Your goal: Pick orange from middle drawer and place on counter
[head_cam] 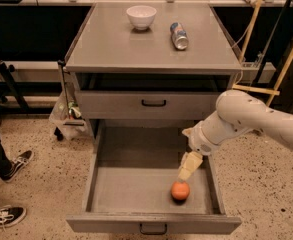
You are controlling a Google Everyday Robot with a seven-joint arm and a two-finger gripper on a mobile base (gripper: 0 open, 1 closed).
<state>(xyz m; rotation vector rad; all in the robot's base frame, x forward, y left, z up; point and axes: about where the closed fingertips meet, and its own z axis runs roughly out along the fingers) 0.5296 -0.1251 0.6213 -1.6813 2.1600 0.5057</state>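
Note:
The orange (180, 190) lies on the floor of the middle drawer (136, 184), near its front right corner. The drawer is pulled fully out. My gripper (186, 168) hangs from the white arm that comes in from the right. It points down into the drawer, right above the orange and a little behind it, with its tip close to the fruit. The counter (121, 44) is the flat grey top of the cabinet, above and behind.
A white bowl (141, 16) and a silver-blue can (179, 35) lying on its side sit on the counter. The upper drawer (153, 103) is closed. A person's shoes (6, 216) are on the floor at the left.

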